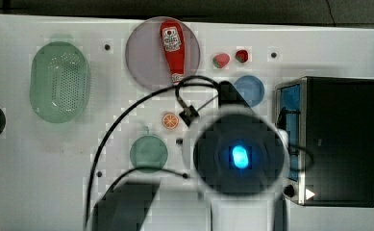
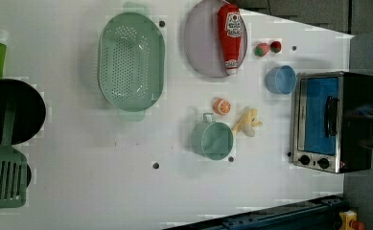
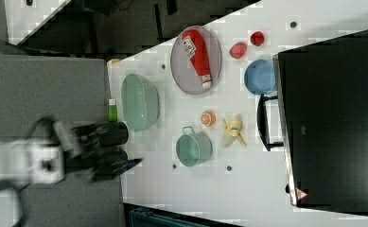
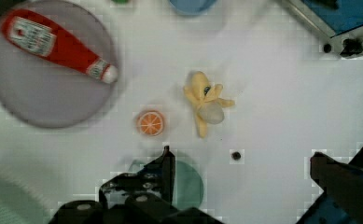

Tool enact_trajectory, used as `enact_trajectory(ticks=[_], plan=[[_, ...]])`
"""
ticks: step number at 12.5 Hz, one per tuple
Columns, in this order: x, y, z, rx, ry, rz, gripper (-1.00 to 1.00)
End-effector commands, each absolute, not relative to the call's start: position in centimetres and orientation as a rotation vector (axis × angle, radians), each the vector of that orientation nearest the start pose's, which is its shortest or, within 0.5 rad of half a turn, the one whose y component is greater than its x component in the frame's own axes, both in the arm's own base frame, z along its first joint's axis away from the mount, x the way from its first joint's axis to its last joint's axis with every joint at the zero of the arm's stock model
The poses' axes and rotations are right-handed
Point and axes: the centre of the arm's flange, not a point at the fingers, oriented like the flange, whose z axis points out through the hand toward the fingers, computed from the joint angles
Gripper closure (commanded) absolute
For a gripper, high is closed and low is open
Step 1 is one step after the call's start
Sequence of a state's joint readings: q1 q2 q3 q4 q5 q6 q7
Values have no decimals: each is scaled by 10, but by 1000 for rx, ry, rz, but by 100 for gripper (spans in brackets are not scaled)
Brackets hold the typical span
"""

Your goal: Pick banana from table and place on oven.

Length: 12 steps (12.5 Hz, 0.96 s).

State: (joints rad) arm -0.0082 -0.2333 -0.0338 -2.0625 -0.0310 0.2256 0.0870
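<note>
The hand hangs with fingers spread and empty above the bench, the banana lying apparently just ahead between them, unheld.

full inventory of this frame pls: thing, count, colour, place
table: 1, white, under everything
oven: 1, black and silver, blue glass door, left view's right
banana: 1, pale yellow, on the table between cup and oven
orange slice: 1, orange, beside the banana
cup: 1, green, mid-table
plate: 1, grey, far edge
ketchup bottle: 1, red, lying on the plate
strawberries: 2, red, beside the plate
bowl: 1, blue, by the oven
colander: 1, green, left of plate
spatula: 1, green, left view's left
pan: 1, black, under the spatula handle
pincer: 1, black, open, above the table, empty
</note>
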Motion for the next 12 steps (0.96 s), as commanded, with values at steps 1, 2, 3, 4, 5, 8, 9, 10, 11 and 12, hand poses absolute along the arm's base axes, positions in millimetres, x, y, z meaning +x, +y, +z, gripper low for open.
enact_trajectory(ticks=[1,2,3,4,5,8,9,10,11,12], plan=[[489,-21,452,-2861,1421,152,-100],[492,-21,429,-2860,1422,146,-100],[494,-22,407,-2858,1422,142,-100],[495,-22,385,-2857,1421,134,-100],[494,-21,364,-2856,1418,124,-100],[491,-20,301,-2855,1413,114,-100],[490,-19,283,-2854,1410,107,-100],[491,-18,266,-2852,1405,96,-100],[493,-15,252,-2853,1398,87,-100],[493,-12,237,-2856,1390,93,-100]])
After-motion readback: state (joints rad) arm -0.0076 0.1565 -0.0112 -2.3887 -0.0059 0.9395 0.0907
